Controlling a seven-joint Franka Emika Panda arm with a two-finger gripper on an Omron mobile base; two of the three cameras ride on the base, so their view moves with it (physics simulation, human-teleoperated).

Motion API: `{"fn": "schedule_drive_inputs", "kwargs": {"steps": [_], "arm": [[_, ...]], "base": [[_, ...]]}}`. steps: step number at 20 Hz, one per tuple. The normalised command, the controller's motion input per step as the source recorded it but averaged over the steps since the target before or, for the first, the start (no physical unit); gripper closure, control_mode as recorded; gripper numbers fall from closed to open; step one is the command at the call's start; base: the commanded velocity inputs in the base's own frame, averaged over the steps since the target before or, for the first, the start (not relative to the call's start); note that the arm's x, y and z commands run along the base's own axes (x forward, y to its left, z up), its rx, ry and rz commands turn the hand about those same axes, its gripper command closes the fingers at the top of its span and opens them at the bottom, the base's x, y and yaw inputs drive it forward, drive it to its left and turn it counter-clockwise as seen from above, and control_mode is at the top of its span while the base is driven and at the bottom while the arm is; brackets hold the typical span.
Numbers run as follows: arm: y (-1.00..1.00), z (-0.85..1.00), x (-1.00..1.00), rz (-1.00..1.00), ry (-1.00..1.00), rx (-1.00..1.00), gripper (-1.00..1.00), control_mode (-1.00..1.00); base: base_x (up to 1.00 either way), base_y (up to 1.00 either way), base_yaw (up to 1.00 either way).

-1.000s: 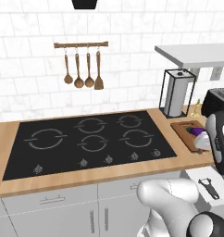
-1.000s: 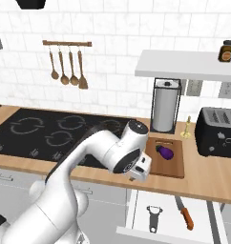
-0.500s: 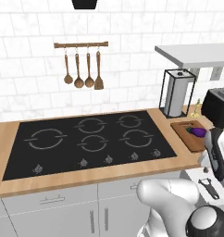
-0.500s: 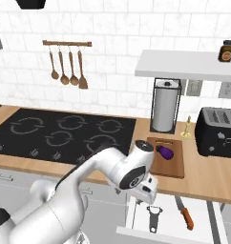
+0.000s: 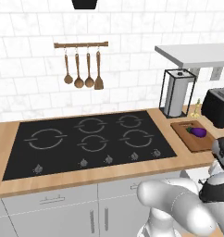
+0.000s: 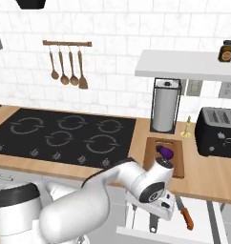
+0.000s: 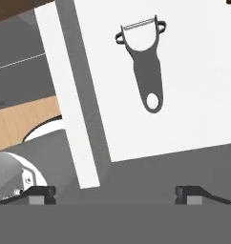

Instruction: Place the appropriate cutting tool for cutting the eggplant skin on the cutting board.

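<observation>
Eggplant [image 6: 166,152] lies on the cutting board [image 6: 153,164], on the counter right of the stove [image 6: 65,136], near the toaster [image 6: 217,132]. Grey peeler [image 7: 146,64] lies flat in the open white drawer [image 7: 203,95] w/ an orange-handled knife [image 6: 185,214] beside it. Gripper [image 7: 116,193] hangs above the drawer, fingers wide apart, holding nothing.

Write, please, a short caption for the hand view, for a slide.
Open gripper looks down into a white drawer where a grey peeler lies flat.
</observation>
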Motion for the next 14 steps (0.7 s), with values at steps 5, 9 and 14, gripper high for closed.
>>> {"fn": "schedule_drive_inputs", "kwargs": {"steps": [5,9,14], "arm": [[-0.63,-0.47,0.0,0.08,0.05,0.07,-1.0,-1.0],[-0.46,-0.48,0.0,0.12,0.06,0.06,-1.0,-1.0],[-0.2,-0.56,-0.01,0.12,0.04,0.04,-1.0,-1.0]], "base": [[0.0,0.0,0.0],[0.0,0.0,0.0],[0.0,0.0,0.0]]}}
